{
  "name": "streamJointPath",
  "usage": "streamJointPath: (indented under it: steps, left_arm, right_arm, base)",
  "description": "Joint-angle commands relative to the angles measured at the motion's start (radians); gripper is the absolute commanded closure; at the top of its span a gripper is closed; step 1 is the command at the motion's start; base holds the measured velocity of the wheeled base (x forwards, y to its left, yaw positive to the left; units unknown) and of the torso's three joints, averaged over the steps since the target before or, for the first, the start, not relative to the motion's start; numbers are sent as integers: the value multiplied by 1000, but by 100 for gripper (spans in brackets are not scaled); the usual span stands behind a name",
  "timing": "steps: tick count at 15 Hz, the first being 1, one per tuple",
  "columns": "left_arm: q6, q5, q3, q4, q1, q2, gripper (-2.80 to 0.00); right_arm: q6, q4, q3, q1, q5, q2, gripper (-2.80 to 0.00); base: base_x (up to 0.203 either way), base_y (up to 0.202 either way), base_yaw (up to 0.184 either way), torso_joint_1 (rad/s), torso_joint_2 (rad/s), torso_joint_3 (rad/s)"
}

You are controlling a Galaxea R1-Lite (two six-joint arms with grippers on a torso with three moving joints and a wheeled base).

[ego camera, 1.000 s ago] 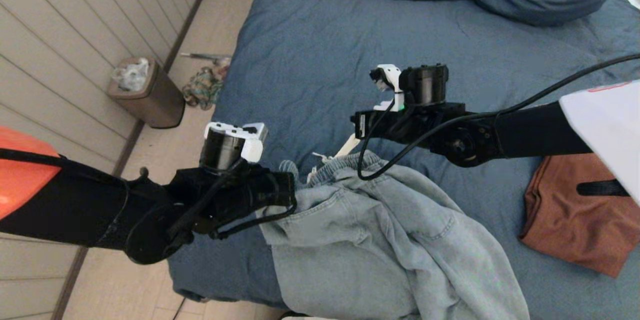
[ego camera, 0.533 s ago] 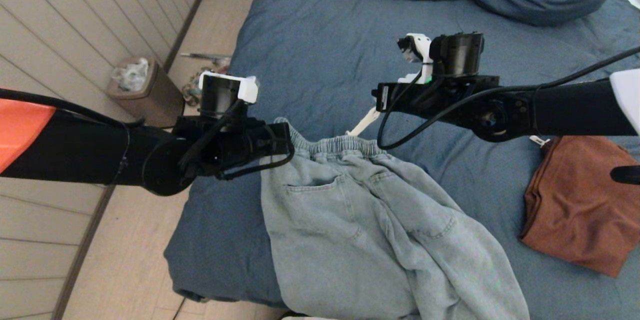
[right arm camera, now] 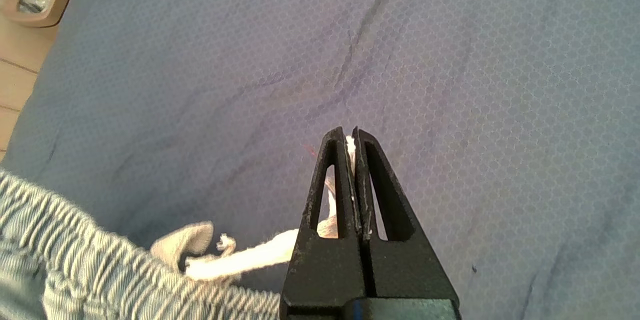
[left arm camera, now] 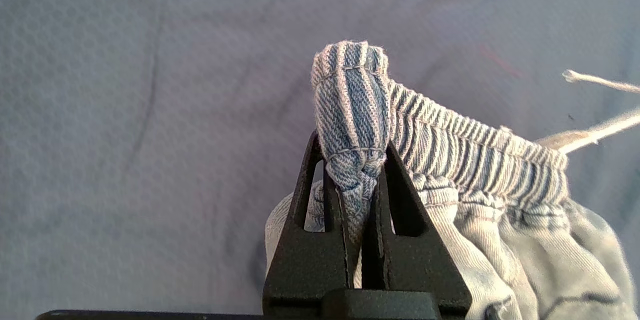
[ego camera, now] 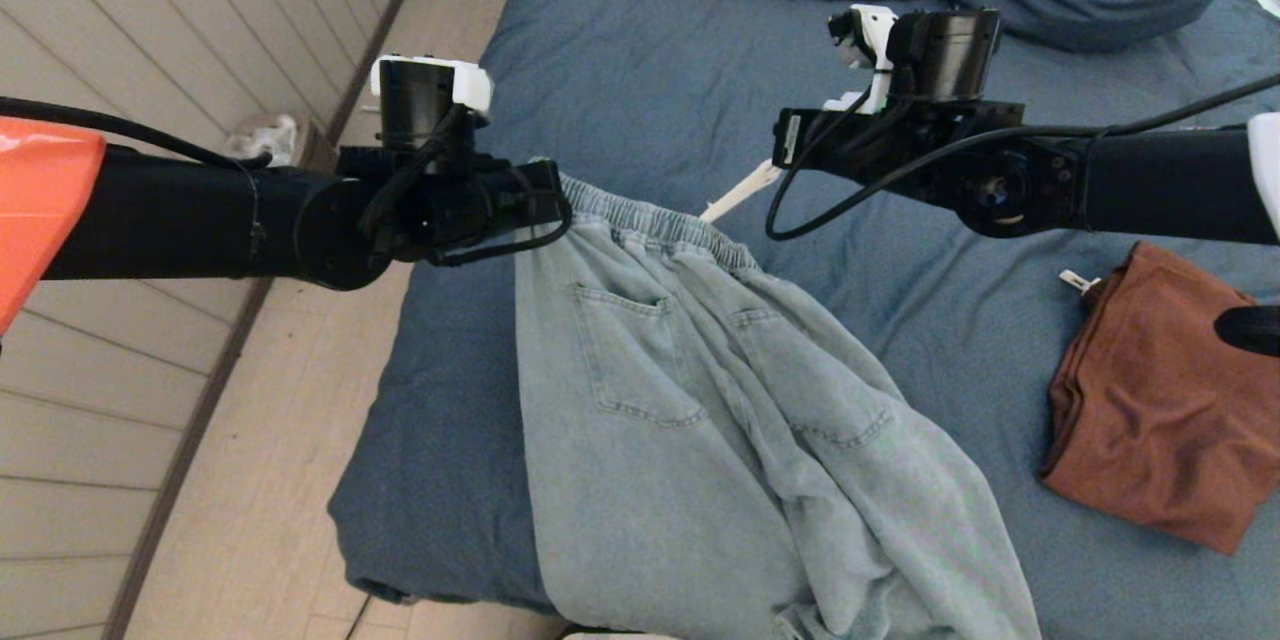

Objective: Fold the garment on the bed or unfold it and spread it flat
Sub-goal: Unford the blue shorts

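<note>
Both arms have risen and carried the waistband up the bed [ego camera: 650,70], so the light denim trousers [ego camera: 700,400] now hang straighter over its near edge. Left gripper [left arm camera: 356,157] is clamped on a bunched end of the elastic waistband [left arm camera: 450,150]. Right gripper [right arm camera: 352,142] is pinched together on the white drawstring [right arm camera: 240,260]. A brown cloth [ego camera: 1150,410] lies to the right.

No text, label, brand mark or number can be read anywhere in these views. The pale denim trousers [ego camera: 700,420] and the rust-brown cloth [ego camera: 1150,440] carry no legible print.
</note>
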State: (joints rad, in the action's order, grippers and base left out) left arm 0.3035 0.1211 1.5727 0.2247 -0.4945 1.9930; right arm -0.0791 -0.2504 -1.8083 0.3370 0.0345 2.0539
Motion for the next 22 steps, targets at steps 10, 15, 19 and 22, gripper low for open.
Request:
streamJointPath:
  steps: [10,15,19,22]
  left_arm:
    - [-6,-3,20,15,67,119,0]
    - [-4,-8,6,15,67,122,0]
    - [-3,-12,-2,13,65,130,0]
    - [-3,-14,-3,13,62,148,0]
  right_arm:
    - [14,37,-105,64,35,114,-280]
    - [18,86,-121,53,32,102,-280]
    - [-89,195,-47,42,32,80,-280]
    - [-121,208,72,43,29,78,-280]
  base:
    - [0,0,0,0,0,0]
    - [0,0,0,0,0,0]
    - [0,0,0,0,0,0]
    - [0,0,0,0,0,0]
